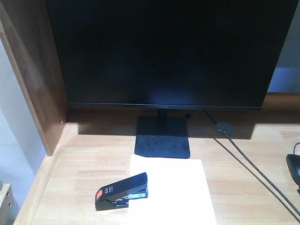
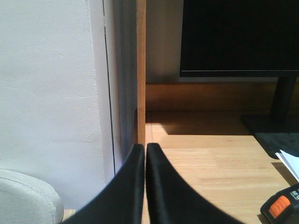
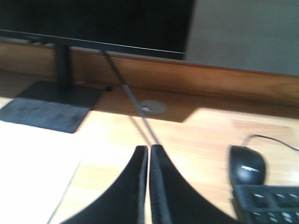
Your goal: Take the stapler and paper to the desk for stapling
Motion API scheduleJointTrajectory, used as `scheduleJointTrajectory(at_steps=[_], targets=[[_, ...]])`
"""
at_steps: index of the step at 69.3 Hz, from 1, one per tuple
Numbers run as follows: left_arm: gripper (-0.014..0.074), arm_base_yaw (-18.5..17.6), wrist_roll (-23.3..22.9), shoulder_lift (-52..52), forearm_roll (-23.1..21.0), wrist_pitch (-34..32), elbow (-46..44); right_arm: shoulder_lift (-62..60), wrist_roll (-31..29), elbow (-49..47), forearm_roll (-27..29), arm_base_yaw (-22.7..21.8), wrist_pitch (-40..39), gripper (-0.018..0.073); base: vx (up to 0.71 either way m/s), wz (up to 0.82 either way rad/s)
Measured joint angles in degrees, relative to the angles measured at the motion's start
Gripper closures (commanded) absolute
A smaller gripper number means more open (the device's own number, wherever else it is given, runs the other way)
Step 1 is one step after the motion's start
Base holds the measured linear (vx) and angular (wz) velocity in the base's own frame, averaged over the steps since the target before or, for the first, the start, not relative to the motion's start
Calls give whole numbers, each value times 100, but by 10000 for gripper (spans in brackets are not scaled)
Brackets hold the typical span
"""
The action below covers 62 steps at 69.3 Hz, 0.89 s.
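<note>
Bench: light jointed-wood top [image 1: 84, 159] with a darker wooden side panel [image 1: 33, 70] on its left, pale wall beyond that panel
Monitor: big black screen [image 1: 164, 51] at the back of the bench, on a flat black stand [image 1: 162, 137]; a dark cable [image 1: 243, 157] runs from under it toward the front right
Paper: white sheet [image 1: 173, 192] lying flat on the bench just in front of the stand, its near end cut off by the lower edge of the front view
Stapler: black, with an orange-red patch at its left end [image 1: 123, 191], resting on the bench with its right end over the paper's left edge
Mouse: black [image 3: 246, 165], on the right of the bench, beside a black keyboard corner [image 3: 266, 203]
Left tool: [image 2: 145, 154] fingers pressed together, holding nothing, near the side panel, stapler at lower right of its view
Right tool: [image 3: 149, 156] fingers pressed together, holding nothing, above the bench between paper and mouse
</note>
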Motion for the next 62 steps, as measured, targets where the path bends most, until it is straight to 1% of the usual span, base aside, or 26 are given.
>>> scheduleJointTrajectory(at_steps=[4, 9, 15, 22, 28, 36, 41, 62], targets=[[603, 0, 0, 0, 0, 0, 0, -182, 4, 20, 0, -161, 0, 564, 0, 0], [603, 0, 0, 0, 0, 0, 0, -433, 4, 27, 0, -260, -6, 564, 0, 0], [603, 0, 0, 0, 0, 0, 0, -781, 6, 27, -15, -287, 98, 564, 0, 0], [603, 0, 0, 0, 0, 1, 0, -912, 146, 27, -245, -287, 195, 564, 0, 0], [603, 0, 0, 0, 0, 7, 0, -910, 560, 27, -544, -287, 218, 564, 0, 0], [603, 0, 0, 0, 0, 7, 0, -910, 1355, 27, -1005, -287, 123, 564, 0, 0], [603, 0, 0, 0, 0, 7, 0, -910, 1644, 27, -1201, -287, 4, 564, 0, 0], [603, 0, 0, 0, 0, 7, 0, -910, 1726, 27, -1261, -287, -35, 564, 0, 0]])
